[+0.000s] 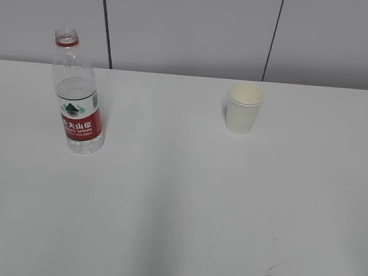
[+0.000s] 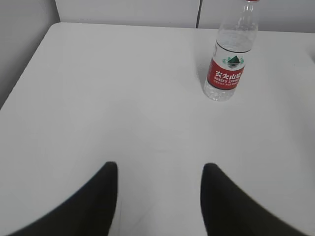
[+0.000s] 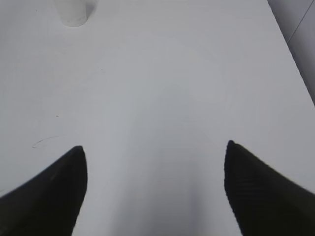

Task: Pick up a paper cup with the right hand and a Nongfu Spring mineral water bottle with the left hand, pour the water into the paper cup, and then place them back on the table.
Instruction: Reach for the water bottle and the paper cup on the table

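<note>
The Nongfu Spring bottle (image 1: 77, 95) stands upright and uncapped at the left of the white table (image 1: 178, 196), partly filled with clear water. It also shows in the left wrist view (image 2: 229, 56), far ahead and to the right of my left gripper (image 2: 160, 169), which is open and empty over bare table. The cream paper cup (image 1: 243, 108) stands upright at the back right. Only its base shows at the top left of the right wrist view (image 3: 72, 12). My right gripper (image 3: 154, 147) is open and empty, well short of it. Neither arm shows in the exterior view.
A small dark scratch mark (image 1: 273, 268) lies near the table's front right, also seen in the right wrist view (image 3: 43, 141). A grey panelled wall (image 1: 194, 28) stands behind the table. The table's left edge (image 2: 29, 64) and right edge (image 3: 290, 54) show in the wrist views.
</note>
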Robot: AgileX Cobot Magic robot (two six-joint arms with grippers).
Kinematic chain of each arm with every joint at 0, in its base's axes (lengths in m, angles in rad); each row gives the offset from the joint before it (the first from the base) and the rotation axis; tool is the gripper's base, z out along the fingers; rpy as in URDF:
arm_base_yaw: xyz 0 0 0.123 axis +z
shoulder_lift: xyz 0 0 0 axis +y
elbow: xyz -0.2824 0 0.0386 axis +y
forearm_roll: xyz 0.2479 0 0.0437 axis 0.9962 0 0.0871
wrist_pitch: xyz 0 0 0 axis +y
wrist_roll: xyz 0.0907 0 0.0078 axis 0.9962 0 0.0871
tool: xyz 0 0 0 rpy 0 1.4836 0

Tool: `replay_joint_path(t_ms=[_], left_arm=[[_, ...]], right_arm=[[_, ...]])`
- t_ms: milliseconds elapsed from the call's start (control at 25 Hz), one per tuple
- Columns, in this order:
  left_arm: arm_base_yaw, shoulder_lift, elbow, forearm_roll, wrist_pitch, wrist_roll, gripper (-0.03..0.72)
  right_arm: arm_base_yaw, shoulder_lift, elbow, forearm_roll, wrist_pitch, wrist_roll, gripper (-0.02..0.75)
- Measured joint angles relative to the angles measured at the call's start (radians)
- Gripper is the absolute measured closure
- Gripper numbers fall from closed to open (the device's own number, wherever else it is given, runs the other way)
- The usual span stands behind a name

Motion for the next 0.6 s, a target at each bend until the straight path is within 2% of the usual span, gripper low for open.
replay_joint_path(t_ms=[600], left_arm=[[0.0, 0.0, 0.0, 0.0, 0.0, 0.0, 0.349]], right_arm=[[0.0, 0.008, -0.023, 0.002, -0.018, 0.0, 0.117]])
